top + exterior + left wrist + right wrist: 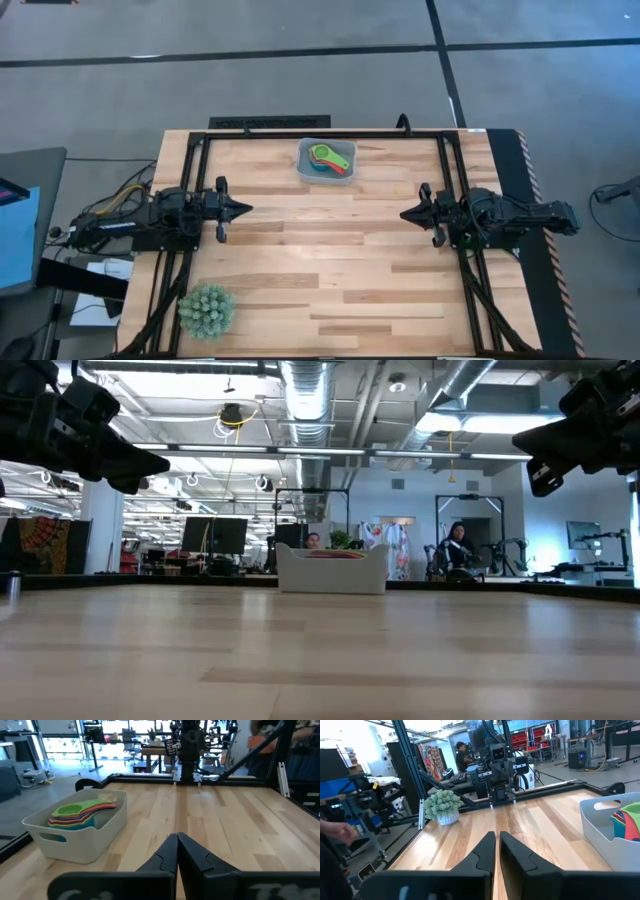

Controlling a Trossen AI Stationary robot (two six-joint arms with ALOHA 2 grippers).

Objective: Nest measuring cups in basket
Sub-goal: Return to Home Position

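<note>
Stack: measuring cups (327, 157) nested in the basket (303, 166), upper centre of the high view; long axis roughly left–right.
Claws: left gripper (243, 209) closed and right gripper (405, 213) slightly open, both empty, mid-frame.
Bearing: we judge neither nearer.

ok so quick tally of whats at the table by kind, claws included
basket: 1
nested stack of measuring cups: 1, lying in the basket (single cups too tightly nested to count)
spiky green plant: 1
claws: 2, left claw shut and right claw slightly open, both empty
total: 5
</note>
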